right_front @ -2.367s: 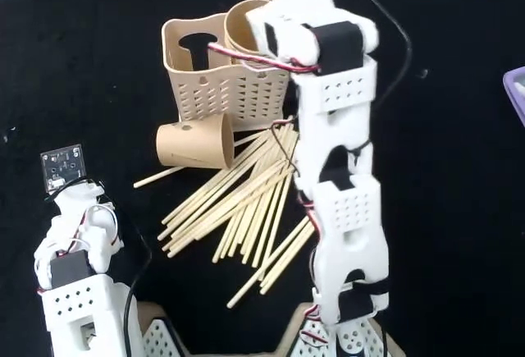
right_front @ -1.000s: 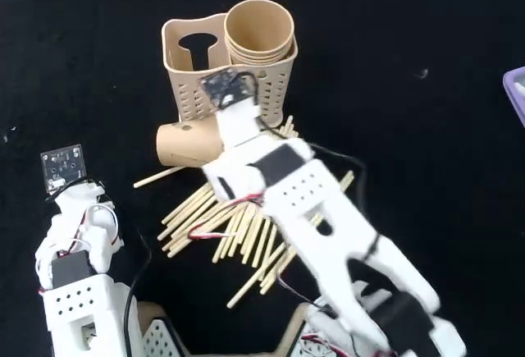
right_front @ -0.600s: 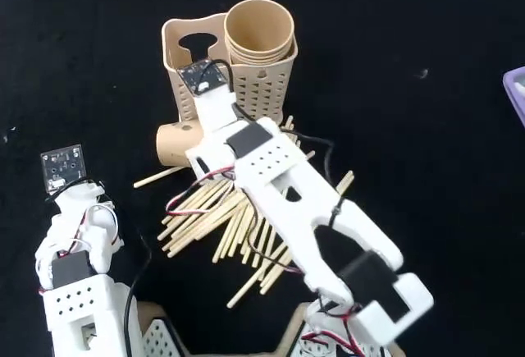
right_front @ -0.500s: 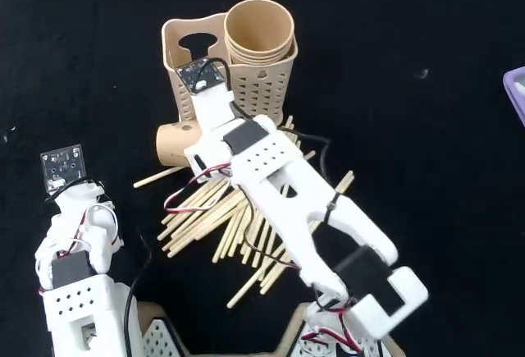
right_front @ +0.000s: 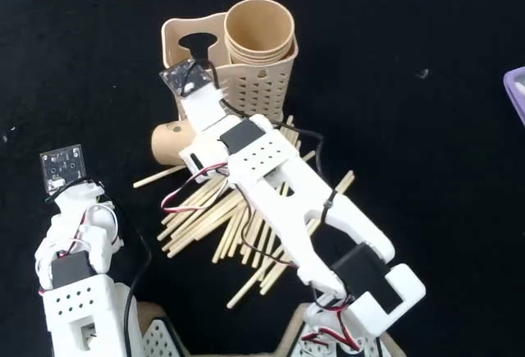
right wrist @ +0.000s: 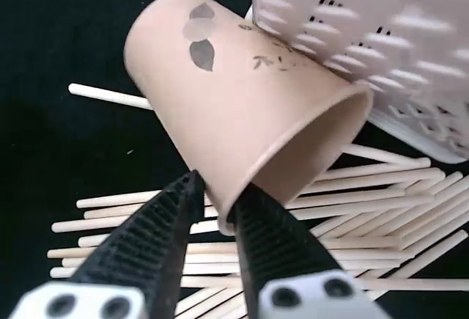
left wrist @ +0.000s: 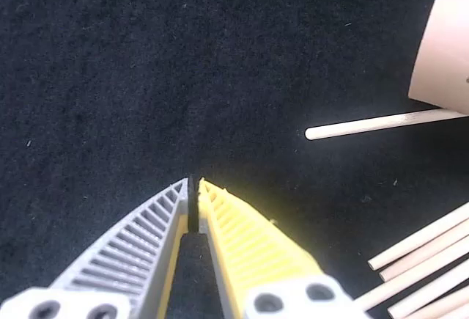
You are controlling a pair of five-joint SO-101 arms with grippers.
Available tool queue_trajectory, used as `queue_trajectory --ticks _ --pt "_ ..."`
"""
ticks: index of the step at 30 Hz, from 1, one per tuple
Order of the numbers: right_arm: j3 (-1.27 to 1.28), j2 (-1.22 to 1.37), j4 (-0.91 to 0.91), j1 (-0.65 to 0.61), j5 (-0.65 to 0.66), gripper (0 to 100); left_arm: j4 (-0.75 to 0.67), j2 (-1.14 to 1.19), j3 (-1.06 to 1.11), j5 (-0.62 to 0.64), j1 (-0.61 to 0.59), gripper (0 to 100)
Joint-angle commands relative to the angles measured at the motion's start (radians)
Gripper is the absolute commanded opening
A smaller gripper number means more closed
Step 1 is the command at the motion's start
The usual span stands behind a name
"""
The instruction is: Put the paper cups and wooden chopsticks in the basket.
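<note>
A tan paper cup [right wrist: 234,114] lies on its side beside the perforated beige basket [right_front: 246,86], which holds a stack of paper cups [right_front: 258,25] in one compartment. My right gripper [right wrist: 216,191] is at the lying cup's mouth, its two black fingers pinched on the rim with one inside and one outside. In the high view the right arm [right_front: 271,176] stretches over the pile of wooden chopsticks [right_front: 205,213] to the lying cup [right_front: 168,139]. My left gripper [left wrist: 194,182] is shut on nothing, low over the black cloth, apart from a single chopstick [left wrist: 381,123].
The left arm [right_front: 78,242] is folded at the front left corner. A purple object [right_front: 517,90] shows at the right edge. The black cloth lies bare to the right of the basket and along the left side.
The right arm swung down from over the basket to the lying cup and closed on its rim. The cup shifted slightly left. The left arm stayed still.
</note>
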Motion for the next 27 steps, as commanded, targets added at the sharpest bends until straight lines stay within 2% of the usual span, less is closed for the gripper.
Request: queue_trajectory --ticks 1,6,11,18,22,27 --pt "-0.044 -0.048 0.025 -0.006 0.023 1.0 -0.017 -0.011 -0.010 0.009 0.008 3" --pt "-0.045 -0.216 0.157 -0.003 0.043 1.1 -0.018 -0.011 -0.010 0.009 0.008 3" --pt "-0.048 -0.461 0.302 -0.002 0.195 1.1 -0.018 -0.011 -0.010 0.009 0.008 3" --pt "-0.160 -0.806 0.468 0.002 0.319 1.1 -0.018 -0.011 -0.010 0.009 0.008 3" --pt "-0.364 -0.885 0.488 0.077 0.353 1.1 -0.018 -0.011 -0.010 0.009 0.010 3" --pt "-0.503 -0.791 0.397 0.206 0.416 1.1 -0.018 -0.011 -0.010 0.009 0.010 3"
